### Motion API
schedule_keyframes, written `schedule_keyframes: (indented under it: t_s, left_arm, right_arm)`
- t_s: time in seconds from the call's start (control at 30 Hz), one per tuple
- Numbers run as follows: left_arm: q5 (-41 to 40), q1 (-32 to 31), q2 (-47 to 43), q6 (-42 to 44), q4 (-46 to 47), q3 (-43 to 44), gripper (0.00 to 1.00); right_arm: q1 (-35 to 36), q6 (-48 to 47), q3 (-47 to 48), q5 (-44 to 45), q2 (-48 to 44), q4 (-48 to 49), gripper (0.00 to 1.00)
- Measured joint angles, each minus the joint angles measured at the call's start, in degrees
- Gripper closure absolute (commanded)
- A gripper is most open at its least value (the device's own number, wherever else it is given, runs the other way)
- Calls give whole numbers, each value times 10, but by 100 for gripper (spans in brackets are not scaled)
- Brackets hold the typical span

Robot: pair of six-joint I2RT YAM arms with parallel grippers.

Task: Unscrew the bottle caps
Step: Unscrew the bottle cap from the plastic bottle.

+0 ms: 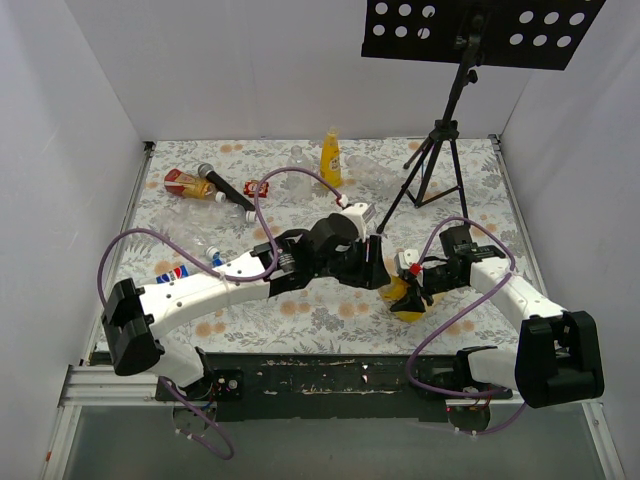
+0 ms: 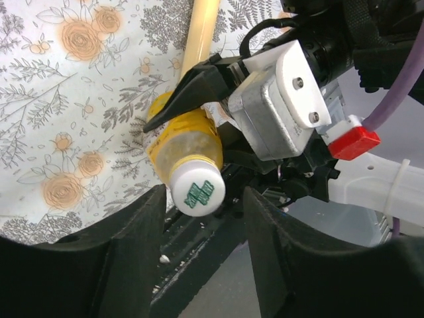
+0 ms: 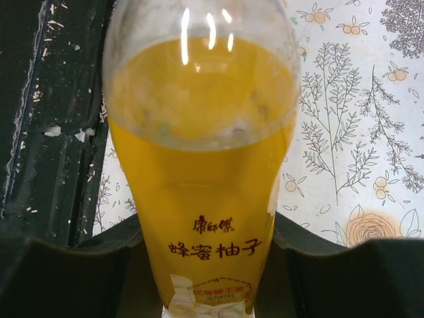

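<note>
An orange-yellow bottle (image 3: pixel 202 179) with a yellow label is held off the table near its front edge, with my right gripper (image 3: pixel 209 242) shut on its body. In the top view the same bottle (image 1: pixel 404 298) shows just below the right gripper (image 1: pixel 410 285). Its white cap (image 2: pixel 197 190), marked with a green stamp, points at my left gripper (image 2: pixel 204 215). That gripper is open: the cap's tip sits between the jaws, close to the left finger (image 2: pixel 142 225), with a clear gap to the right one. The left gripper (image 1: pixel 378 268) meets the bottle from the left.
A tan stick (image 2: pixel 202 30) lies on the floral cloth behind the held bottle. Farther back are an upright yellow bottle (image 1: pixel 330 160), a red-labelled bottle (image 1: pixel 185 183), a black microphone (image 1: pixel 222 185), clear bottles (image 1: pixel 192 215) and a tripod stand (image 1: pixel 435 160). The dark table rail (image 3: pixel 53 119) runs along the near edge.
</note>
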Motion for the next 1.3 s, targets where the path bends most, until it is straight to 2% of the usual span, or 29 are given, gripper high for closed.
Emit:
schedule_keyframes:
  t_s: [0.17,0.3,0.4,0.57,0.67,0.77,0.87,0.93,1.07,1.3]
  left_arm:
    - [-9,-7,-23,30,-10,-4,19]
    - [-7,-7,-106,94,1,-45,2]
    - [13,-7,-198,183,42,-107,2]
    - [99,-7,-308,405,132,-214,2]
    - [150,-2,-297,529,161,-235,2]
    - [211,33,-237,600,176,-224,2]
    - [263,78,-169,634,191,-213,8]
    - [284,94,-133,647,195,-204,16]
    - [323,96,-79,658,199,-163,25]
    - [354,97,-47,654,217,-135,41]
  right_arm:
    - [3,4,0,5,0,8,99]
    - [3,6,0,6,0,9,99]
    - [3,6,0,7,0,9,99]
    - [3,6,0,7,0,9,99]
    - [3,6,0,7,0,9,99]
    - [3,6,0,7,0,9,99]
    - [3,6,0,7,0,9,99]
    - [3,6,0,7,0,9,99]
    - [3,6,0,7,0,9,99]
    - [3,6,0,7,0,9,99]
